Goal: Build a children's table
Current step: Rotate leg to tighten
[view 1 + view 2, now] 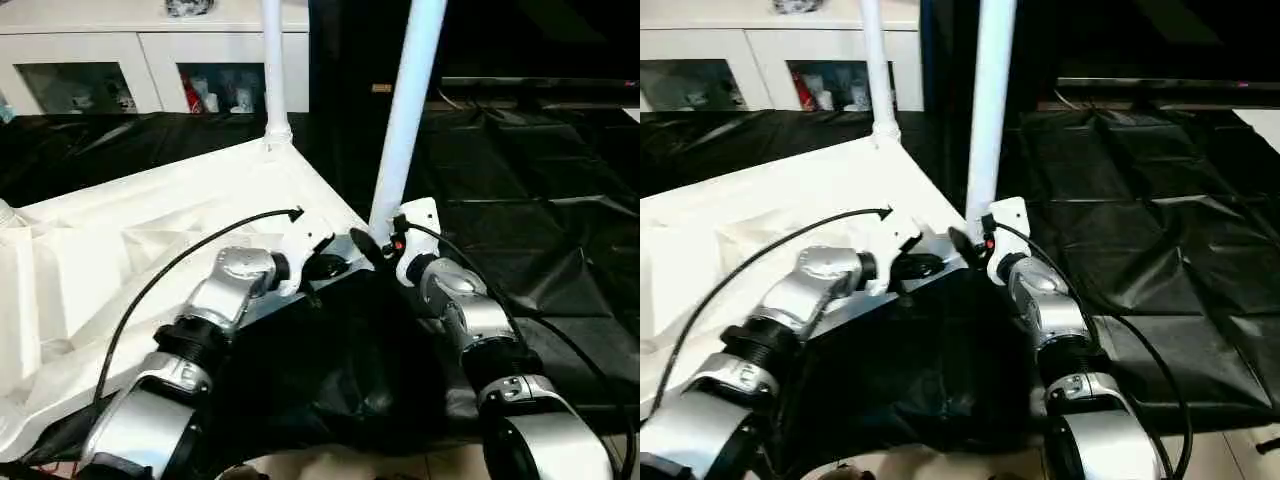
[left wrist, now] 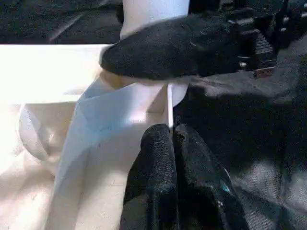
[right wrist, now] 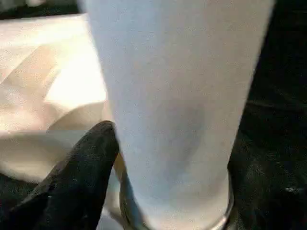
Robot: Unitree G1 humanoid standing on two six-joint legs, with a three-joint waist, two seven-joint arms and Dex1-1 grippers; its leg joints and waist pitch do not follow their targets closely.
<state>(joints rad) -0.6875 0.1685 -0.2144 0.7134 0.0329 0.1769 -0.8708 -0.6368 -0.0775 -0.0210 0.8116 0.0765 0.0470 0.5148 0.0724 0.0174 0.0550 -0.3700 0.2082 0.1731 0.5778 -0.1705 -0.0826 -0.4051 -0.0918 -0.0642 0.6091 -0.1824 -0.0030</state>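
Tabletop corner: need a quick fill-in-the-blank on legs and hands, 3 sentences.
1. The number of white legs clearly seen standing upright from the upturned tabletop is ____.
2. The left hand has its two black fingers pressed ____ at the tabletop's rim.
3. The nearer leg rises beside the ____ hand, at the tabletop's near corner.

Missing words: two; together; right

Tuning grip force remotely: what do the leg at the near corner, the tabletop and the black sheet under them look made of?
Near leg: looks like smooth white plastic tube, matte with a soft sheen; painted metal can't be ruled out. Tabletop: white moulded plastic, judging by the thin ribs on its underside. Black sheet: thin plastic film, glossy and wrinkled.
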